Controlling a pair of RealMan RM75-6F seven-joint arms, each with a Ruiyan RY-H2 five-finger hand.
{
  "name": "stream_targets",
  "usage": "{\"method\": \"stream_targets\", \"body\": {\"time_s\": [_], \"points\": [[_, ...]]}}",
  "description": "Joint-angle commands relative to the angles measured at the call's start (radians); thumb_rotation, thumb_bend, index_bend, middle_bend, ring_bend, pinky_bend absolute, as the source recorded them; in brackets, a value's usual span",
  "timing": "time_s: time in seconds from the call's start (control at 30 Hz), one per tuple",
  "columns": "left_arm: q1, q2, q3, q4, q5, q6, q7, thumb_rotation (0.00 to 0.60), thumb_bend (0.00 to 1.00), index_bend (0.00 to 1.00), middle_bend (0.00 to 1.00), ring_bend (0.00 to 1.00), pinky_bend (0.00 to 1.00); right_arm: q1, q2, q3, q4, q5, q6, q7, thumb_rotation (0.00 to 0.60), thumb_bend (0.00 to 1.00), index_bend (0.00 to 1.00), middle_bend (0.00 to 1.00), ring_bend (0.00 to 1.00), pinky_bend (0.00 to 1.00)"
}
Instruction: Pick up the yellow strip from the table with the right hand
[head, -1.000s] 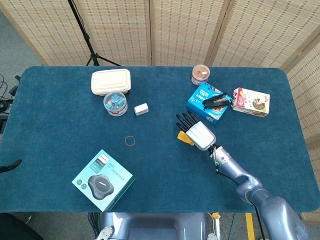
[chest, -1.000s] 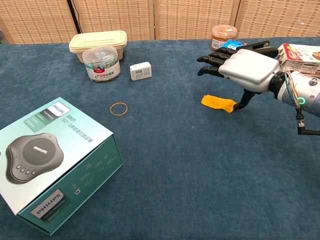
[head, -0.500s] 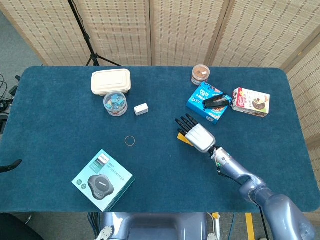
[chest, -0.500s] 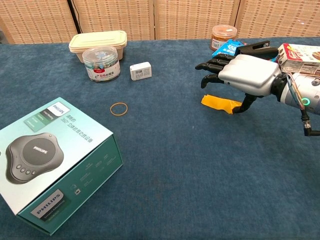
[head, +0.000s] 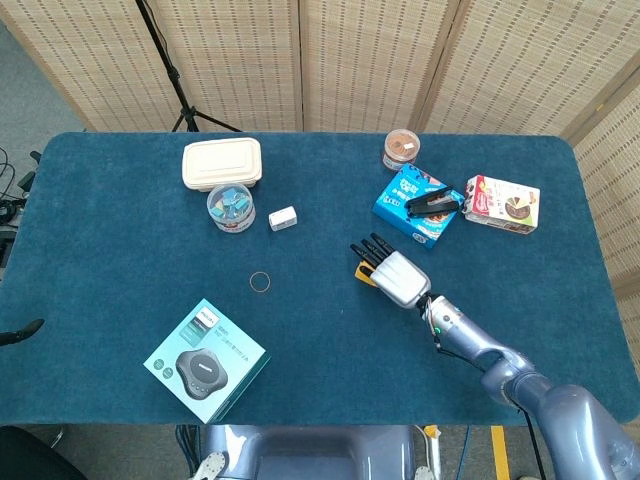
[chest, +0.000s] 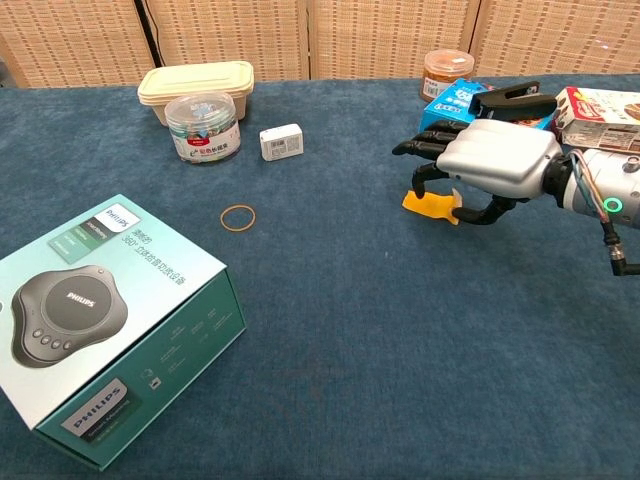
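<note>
The right robot hand (chest: 487, 165) hangs low over the blue tabletop (chest: 330, 330), palm down, directly above the yellow strip (chest: 430, 204), which lies on the cloth under the dark fingers (chest: 425, 148), its right end bent up at the thumb. In the chest view those fingers curl down toward the strip and the thumb hooks in from the near side beside its right end, but whether any of them actually touches or pinches it cannot be told; the strip looks to be resting on the tabletop, not lifted. Most of the strip shows in that view, up to its right end at the thumb. In the head view the right robot hand (head: 394, 273) covers nearly all of the yellow strip (head: 364, 272), leaving a small yellow corner at the fingers' near-left edge. What shows of the strip suggests a long axis running roughly left to right across the table, slightly slanted, though not all of it shows. It sits on the right half of the tabletop, near and in front of the blue snack box (head: 416, 205) with a black stapler (head: 434, 203) on top. Of the left robot hand only a dark finger shows, at the left edge of the head view.
</note>
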Motion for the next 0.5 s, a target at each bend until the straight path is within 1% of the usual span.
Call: {"method": "stream_targets", "body": {"time_s": [0.03,0.13,0.5], "points": [[0.000,0.000,0.000,0.000,0.000,0.000,0.000,0.600,0.00,0.00,0.00,0.00,0.00,0.006,0.015,0.000,-0.021,0.001,-0.012,-0.012,0.600,0.53,0.35,0.03,0.00,0.00],[0.000,0.000,-0.001,-0.001,-0.001,0.000,-0.001,0.600,0.00,0.00,0.00,0.00,0.00,0.011,0.028,-0.003,-0.040,-0.002,-0.021,-0.019,0.600,0.53,0.36,0.03,0.00,0.00],[0.001,0.003,0.000,0.001,0.002,0.000,-0.011,0.600,0.00,0.00,0.00,0.00,0.00,0.017,0.039,0.000,-0.063,0.001,-0.038,-0.048,0.600,0.53,0.46,0.03,0.00,0.00]]}}
